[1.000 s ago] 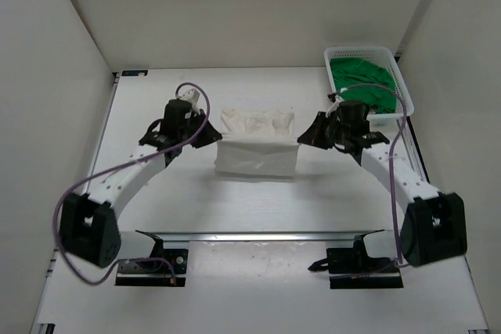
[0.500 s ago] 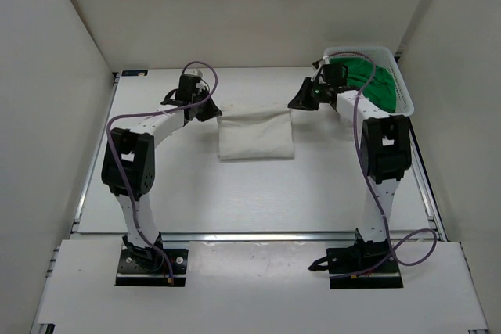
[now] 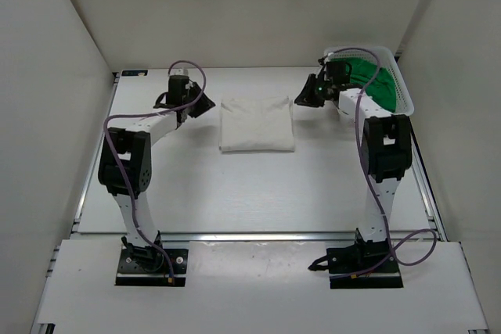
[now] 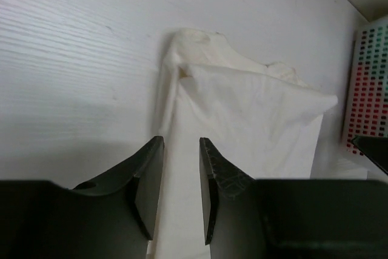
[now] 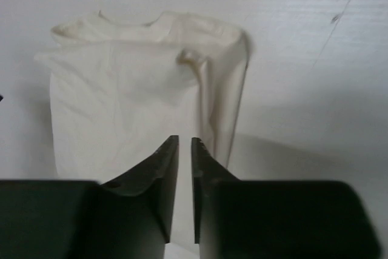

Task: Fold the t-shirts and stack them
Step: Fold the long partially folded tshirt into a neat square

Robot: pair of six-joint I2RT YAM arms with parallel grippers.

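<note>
The white t-shirt (image 3: 257, 124) lies folded into a flat rectangle at the middle of the table. My left gripper (image 3: 205, 105) hovers just off its far left corner, jaws a little apart and empty; the left wrist view shows the shirt (image 4: 254, 107) beyond the gripper (image 4: 182, 141). My right gripper (image 3: 298, 102) is just off the far right corner, jaws narrowly apart with nothing between them; the right wrist view shows the shirt (image 5: 121, 101) past the gripper (image 5: 185, 139). The green t-shirt (image 3: 368, 76) lies in the basket. Red shows through the basket mesh in the left wrist view.
The white mesh basket (image 3: 403, 87) stands at the table's far right corner, close behind my right gripper; it also shows at the right edge of the left wrist view (image 4: 370, 77). White walls enclose the table on the left, back and right.
Both grippers carried the shirt's near half up and away, laid it over the far half, and let go. The shirt now lies flat; both grippers have drawn slightly outward.
</note>
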